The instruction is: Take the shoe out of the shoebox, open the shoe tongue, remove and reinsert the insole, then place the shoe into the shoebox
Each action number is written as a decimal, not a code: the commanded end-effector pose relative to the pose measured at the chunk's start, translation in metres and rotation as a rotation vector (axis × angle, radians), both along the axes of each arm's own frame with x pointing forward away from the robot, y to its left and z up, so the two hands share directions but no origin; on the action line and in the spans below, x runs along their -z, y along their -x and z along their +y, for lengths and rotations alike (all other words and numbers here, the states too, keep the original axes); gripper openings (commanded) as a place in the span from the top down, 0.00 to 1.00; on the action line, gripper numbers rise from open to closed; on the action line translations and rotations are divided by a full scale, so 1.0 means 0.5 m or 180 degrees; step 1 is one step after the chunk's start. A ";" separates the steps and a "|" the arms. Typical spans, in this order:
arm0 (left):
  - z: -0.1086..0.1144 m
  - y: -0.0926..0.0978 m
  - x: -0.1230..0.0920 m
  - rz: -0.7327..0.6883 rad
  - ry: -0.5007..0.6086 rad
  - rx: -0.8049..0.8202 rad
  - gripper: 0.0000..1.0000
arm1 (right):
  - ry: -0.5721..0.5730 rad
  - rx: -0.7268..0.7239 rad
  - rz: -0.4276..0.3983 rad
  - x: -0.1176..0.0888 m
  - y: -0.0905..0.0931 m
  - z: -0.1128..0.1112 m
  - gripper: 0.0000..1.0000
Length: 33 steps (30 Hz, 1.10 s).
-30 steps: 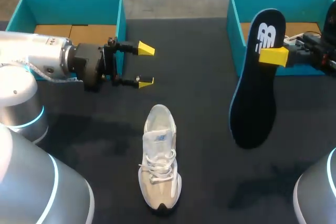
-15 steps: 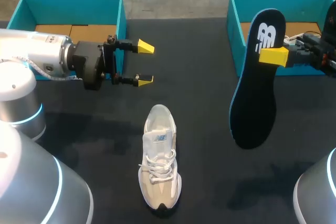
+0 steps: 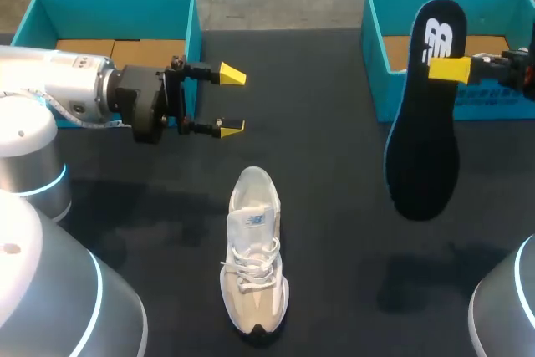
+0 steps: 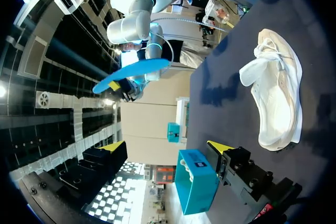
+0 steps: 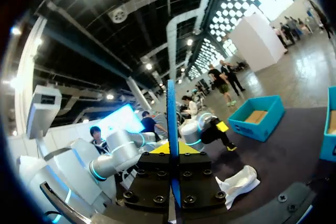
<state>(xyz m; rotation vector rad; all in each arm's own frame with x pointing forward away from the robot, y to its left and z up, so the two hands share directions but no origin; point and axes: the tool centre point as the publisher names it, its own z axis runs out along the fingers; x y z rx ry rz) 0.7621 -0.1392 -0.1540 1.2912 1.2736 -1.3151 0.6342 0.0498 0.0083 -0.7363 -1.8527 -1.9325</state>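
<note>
- The right gripper (image 3: pixel 447 70) pinched the dark insole (image 3: pixel 422 152) aloft.
- The left gripper (image 3: pixel 231 103) hung wide open and empty near the white shoe (image 3: pixel 253 248) on the table (image 3: pixel 334 223).

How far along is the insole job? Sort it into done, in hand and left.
Done: the shoe lies on the table, its insole out. In hand: the right end effector grips the insole in the air; the left end effector is open, empty. Left: reinserting it, boxing the shoe.
</note>
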 end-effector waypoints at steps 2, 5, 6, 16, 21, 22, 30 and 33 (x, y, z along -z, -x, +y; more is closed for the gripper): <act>-0.002 -0.002 0.002 -0.0008 0.0004 0.0003 0.00 | 0.0442 0.0576 0.0202 0.009 -0.052 -0.011 1.00; -0.002 -0.002 0.002 -0.0008 0.0004 0.0003 0.00 | 0.0270 0.0425 0.0351 0.018 -0.090 -0.008 1.00; -0.002 -0.002 0.002 -0.0008 0.0004 0.0003 0.00 | 0.0234 0.0391 0.0395 0.023 -0.103 -0.007 1.00; -0.002 -0.002 0.002 -0.0008 0.0004 0.0003 0.00 | -0.0080 0.0105 0.0705 0.057 -0.219 0.049 1.00; -0.002 -0.002 0.002 -0.0008 0.0004 0.0003 0.00 | 0.0001 0.0132 0.0975 0.077 -0.259 0.071 1.00; -0.002 -0.002 0.002 -0.0008 0.0004 0.0003 0.00 | 0.0001 0.0132 0.0975 0.077 -0.259 0.071 1.00; -0.002 -0.002 0.002 -0.0008 0.0004 0.0003 0.00 | 0.0001 0.0132 0.0975 0.077 -0.259 0.071 1.00; -0.002 -0.002 0.002 -0.0008 0.0004 0.0003 0.00 | 0.0001 0.0132 0.0975 0.077 -0.259 0.071 1.00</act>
